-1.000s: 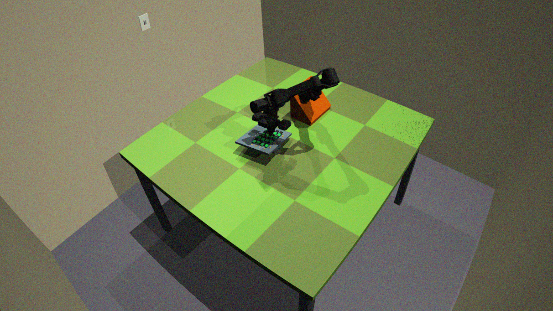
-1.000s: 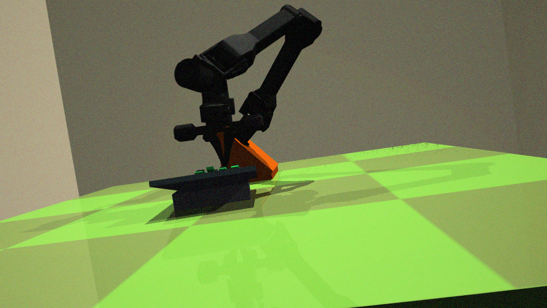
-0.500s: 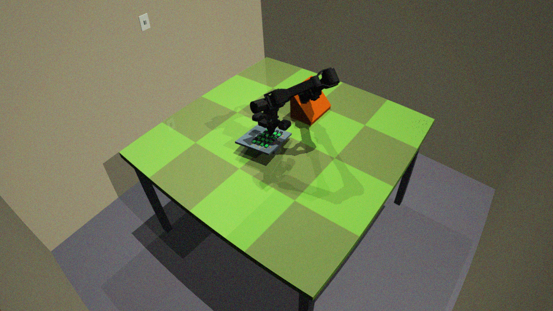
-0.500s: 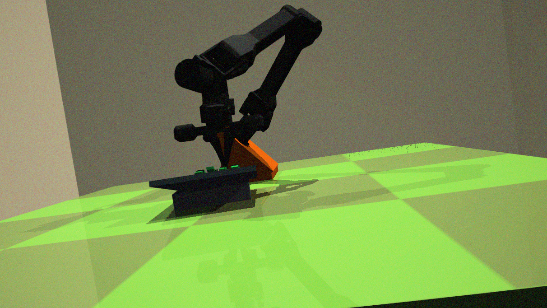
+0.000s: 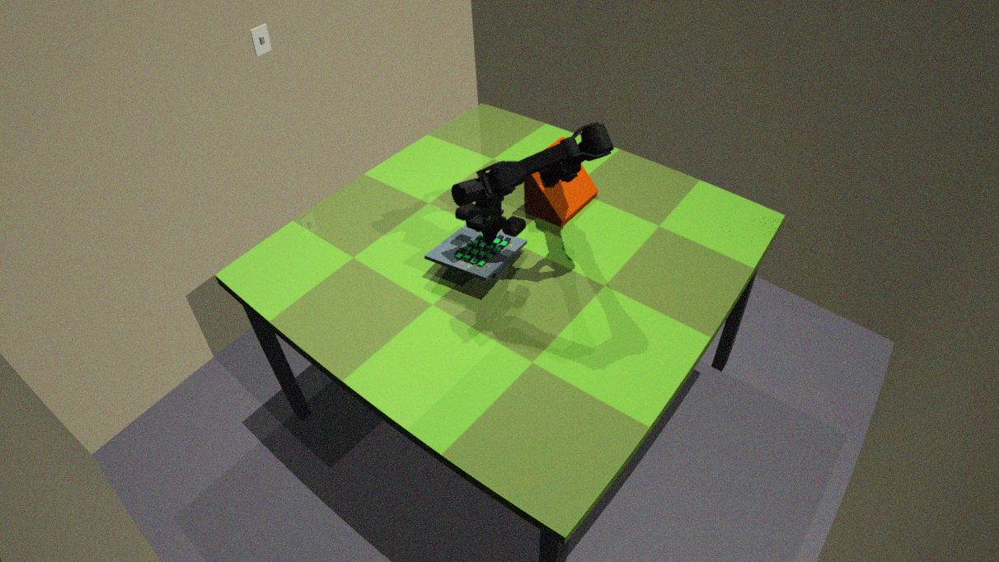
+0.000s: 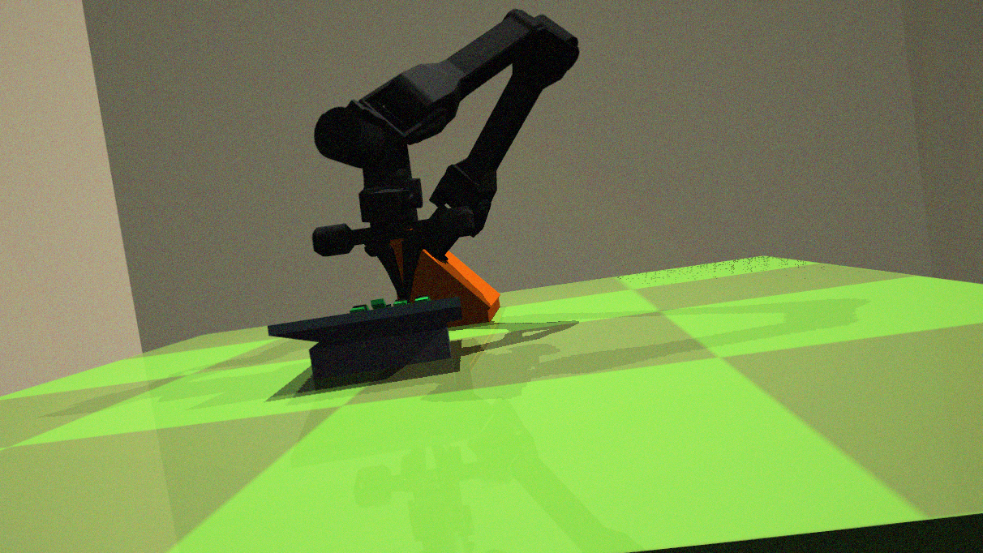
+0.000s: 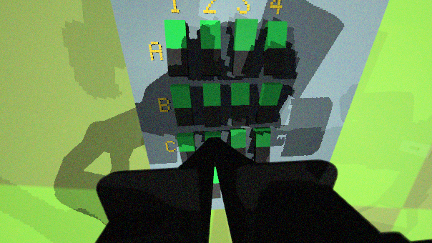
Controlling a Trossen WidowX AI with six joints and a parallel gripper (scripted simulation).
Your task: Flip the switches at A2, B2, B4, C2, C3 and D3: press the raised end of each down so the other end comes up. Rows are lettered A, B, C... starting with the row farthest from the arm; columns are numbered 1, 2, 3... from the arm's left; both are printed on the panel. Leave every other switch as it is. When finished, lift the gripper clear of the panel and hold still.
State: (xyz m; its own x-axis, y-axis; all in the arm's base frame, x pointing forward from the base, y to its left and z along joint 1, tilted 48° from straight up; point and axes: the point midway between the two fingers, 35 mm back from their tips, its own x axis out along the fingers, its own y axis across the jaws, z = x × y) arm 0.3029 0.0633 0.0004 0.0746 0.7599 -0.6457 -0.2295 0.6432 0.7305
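Note:
The grey-blue panel (image 5: 439, 256) (image 6: 295, 331) (image 7: 132, 18) carries rows of green-and-dark rocker switches. My gripper (image 5: 491, 241) (image 6: 404, 299) (image 7: 213, 142) is shut and empty, pointing down, with its tips low over C2 (image 7: 213, 134); contact cannot be told. The tips cover most of C2. A2 (image 7: 210, 35), B2 (image 7: 212, 94), B4 (image 7: 270, 93) and C3 (image 7: 238, 139) show in the wrist view, partly in shadow. Which ends are raised is hard to tell there. D3 is hidden behind the fingers; a sliver of another row D switch (image 7: 216, 176) shows between them.
Neighbouring switches stand close on both sides of the fingertips. An orange wedge-shaped block (image 5: 562, 195) (image 6: 450, 295) stands behind the panel, under the arm's base. The panel sits raised on a dark base (image 6: 378, 353) on the green checkered table (image 5: 419, 377) (image 6: 618, 439).

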